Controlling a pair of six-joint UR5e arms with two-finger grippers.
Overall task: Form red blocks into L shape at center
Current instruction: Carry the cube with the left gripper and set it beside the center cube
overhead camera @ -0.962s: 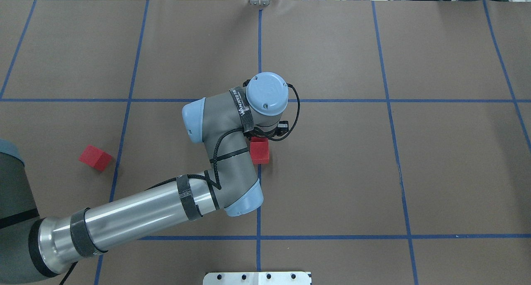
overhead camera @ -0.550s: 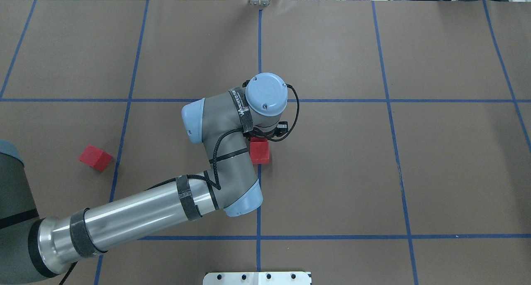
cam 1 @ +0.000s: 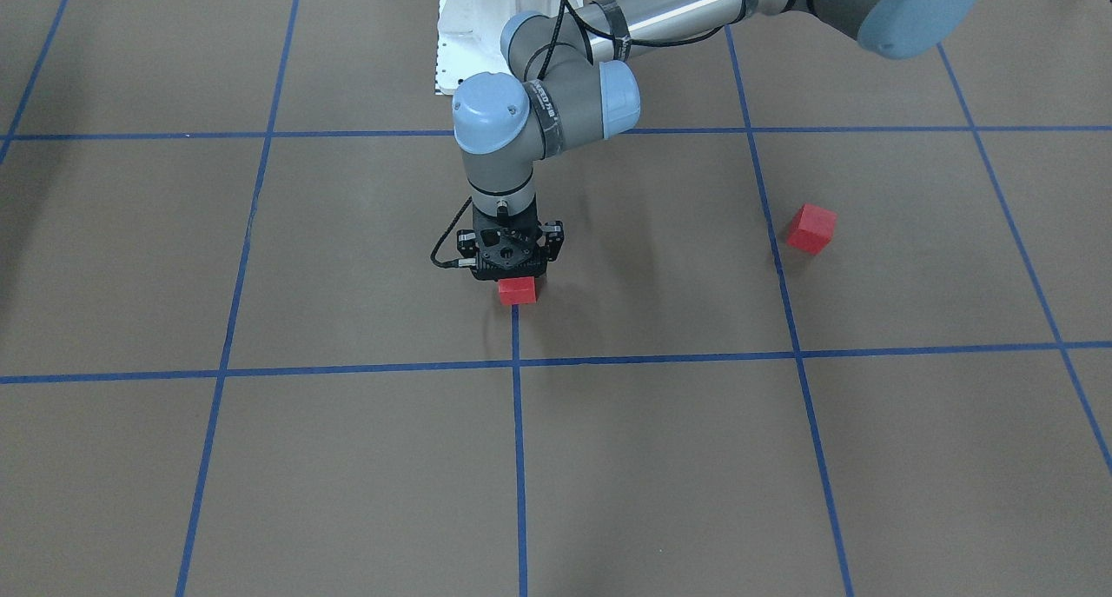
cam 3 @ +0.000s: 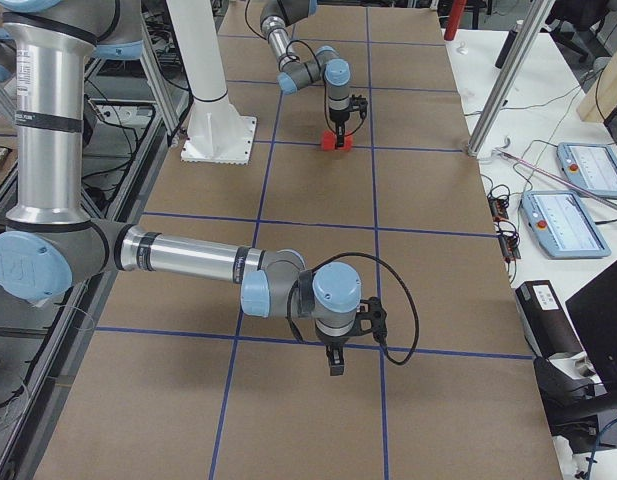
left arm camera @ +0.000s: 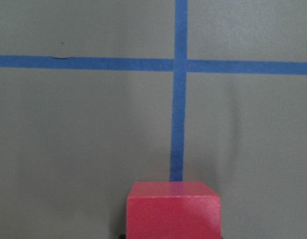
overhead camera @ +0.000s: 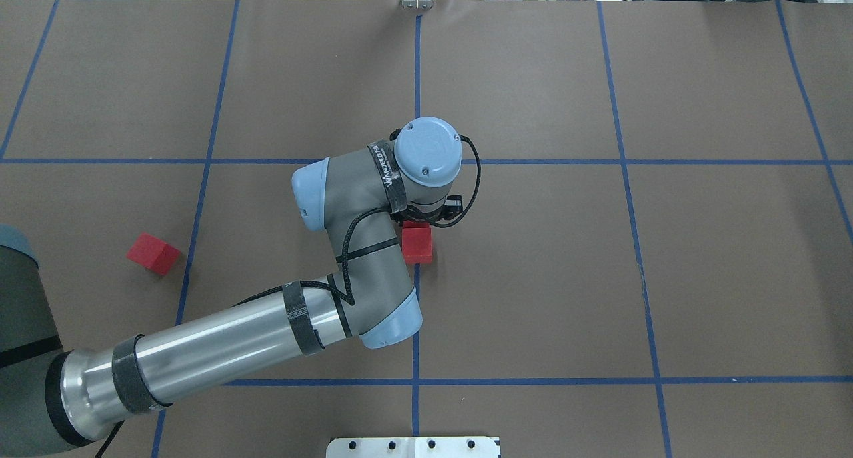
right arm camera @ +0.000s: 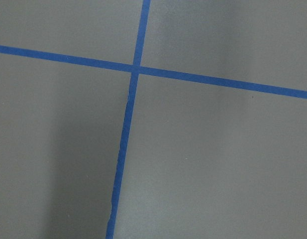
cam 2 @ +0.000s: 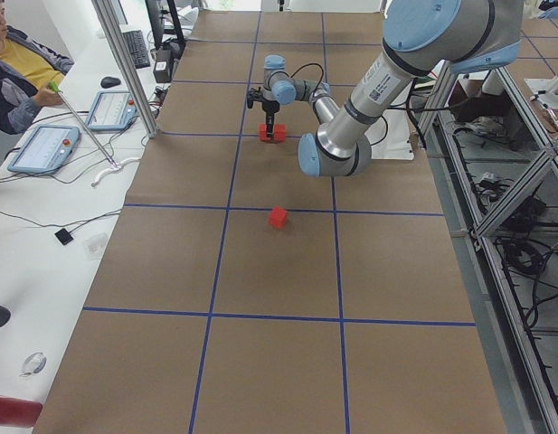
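Note:
My left gripper (cam 1: 511,271) points straight down at the table's center, over the vertical blue tape line (overhead camera: 417,78). A red block (cam 1: 519,292) sits at its fingertips and fills the bottom middle of the left wrist view (left arm camera: 173,211); the fingers are hidden. In the overhead view the red patch (overhead camera: 418,245) beside the wrist is longer than one cube, so a second cube may lie against the first. Another red block (overhead camera: 153,253) lies loose far to the left, rotated; it also shows in the front view (cam 1: 811,228). My right gripper (cam 3: 334,362) hangs over bare table far right; I cannot tell its state.
The white robot base plate (overhead camera: 413,447) is at the near edge. An operator (cam 2: 16,63) and tablets (cam 3: 588,165) are on a side bench beyond the far edge. The right wrist view shows only a blue tape crossing (right arm camera: 136,68).
The left wrist and the red block at it have not moved. The loose block on the left has not moved.

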